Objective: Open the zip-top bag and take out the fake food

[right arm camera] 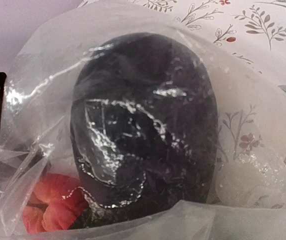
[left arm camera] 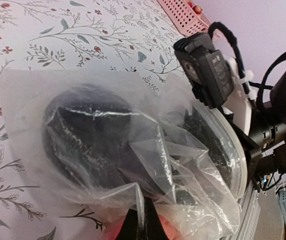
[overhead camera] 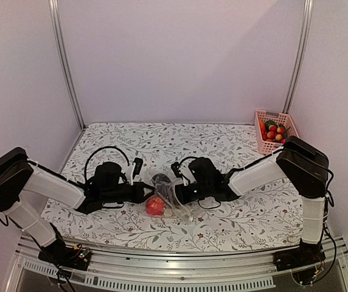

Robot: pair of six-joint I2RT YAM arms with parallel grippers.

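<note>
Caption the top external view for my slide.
Left gripper and right gripper meet at the clear zip-top bag holding a dark piece and a red piece; a pink basket stands back right.

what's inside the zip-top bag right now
Through the clear zip-top bag a large dark bumpy piece and a red piece beside it show. Whatever lies under the dark piece or in the crumpled folds is covered.

We went over all three views and honestly there's nothing we can read: no text, brand, label, number or sign that we can make out on anything.
</note>
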